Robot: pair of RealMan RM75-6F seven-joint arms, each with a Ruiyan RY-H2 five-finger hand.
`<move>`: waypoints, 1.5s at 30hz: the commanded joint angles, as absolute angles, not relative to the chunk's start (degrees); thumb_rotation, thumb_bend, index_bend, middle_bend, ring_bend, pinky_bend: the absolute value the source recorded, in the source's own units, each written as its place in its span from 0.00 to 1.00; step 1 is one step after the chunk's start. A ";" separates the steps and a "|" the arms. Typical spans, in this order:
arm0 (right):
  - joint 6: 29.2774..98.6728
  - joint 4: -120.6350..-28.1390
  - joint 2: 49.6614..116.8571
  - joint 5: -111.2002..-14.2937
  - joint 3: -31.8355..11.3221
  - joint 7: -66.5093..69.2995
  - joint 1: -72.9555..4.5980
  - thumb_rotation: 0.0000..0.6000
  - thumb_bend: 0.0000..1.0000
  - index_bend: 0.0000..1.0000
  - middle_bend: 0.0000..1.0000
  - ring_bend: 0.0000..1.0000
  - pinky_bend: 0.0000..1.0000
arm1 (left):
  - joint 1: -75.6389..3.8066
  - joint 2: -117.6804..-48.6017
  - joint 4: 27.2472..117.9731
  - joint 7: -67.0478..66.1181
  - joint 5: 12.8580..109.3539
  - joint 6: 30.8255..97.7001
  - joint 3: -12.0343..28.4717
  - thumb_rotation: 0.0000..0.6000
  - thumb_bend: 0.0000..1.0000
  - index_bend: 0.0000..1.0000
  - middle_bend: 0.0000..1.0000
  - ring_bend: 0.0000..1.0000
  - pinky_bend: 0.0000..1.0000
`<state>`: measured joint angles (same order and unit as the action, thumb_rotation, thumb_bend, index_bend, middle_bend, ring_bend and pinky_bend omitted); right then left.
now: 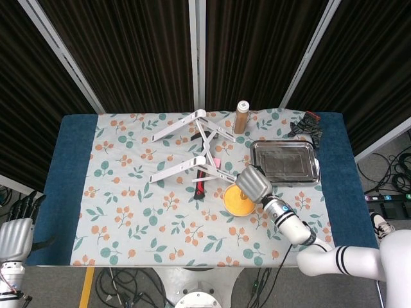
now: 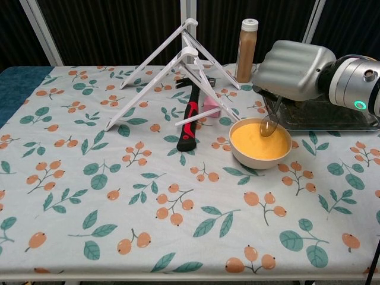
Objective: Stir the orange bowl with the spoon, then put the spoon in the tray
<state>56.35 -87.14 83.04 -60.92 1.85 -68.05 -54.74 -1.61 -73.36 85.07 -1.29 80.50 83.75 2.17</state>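
Spoon held over the orange bowl

We see our right hand (image 2: 292, 62) gripping the spoon (image 2: 270, 122) above the orange bowl (image 2: 260, 143); left hand (image 1: 15, 235) low, its state unclear.

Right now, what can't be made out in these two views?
- Right hand: its grip on the spoon is hidden under the hand, chest view.
- Spoon: head view, covered by the right hand.
- Left hand: cut off by the head view's edge; absent from the chest view.
- Tray: partly behind the right arm.

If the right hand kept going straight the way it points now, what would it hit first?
Probably the white folding stand: the right hand, holding the spoon over the orange bowl, points toward it. Depth is uncertain.
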 commanded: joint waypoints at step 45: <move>52.65 -78.77 90.75 -66.35 3.42 -76.77 -56.66 1.00 0.37 0.69 0.99 1.00 1.00 | -1.13 -74.24 83.56 -0.02 80.13 83.02 1.95 1.00 0.07 0.16 0.08 0.04 0.09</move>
<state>52.74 -78.91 90.46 -66.10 3.51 -76.96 -56.57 -1.13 -74.24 83.56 -0.01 80.14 83.03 1.95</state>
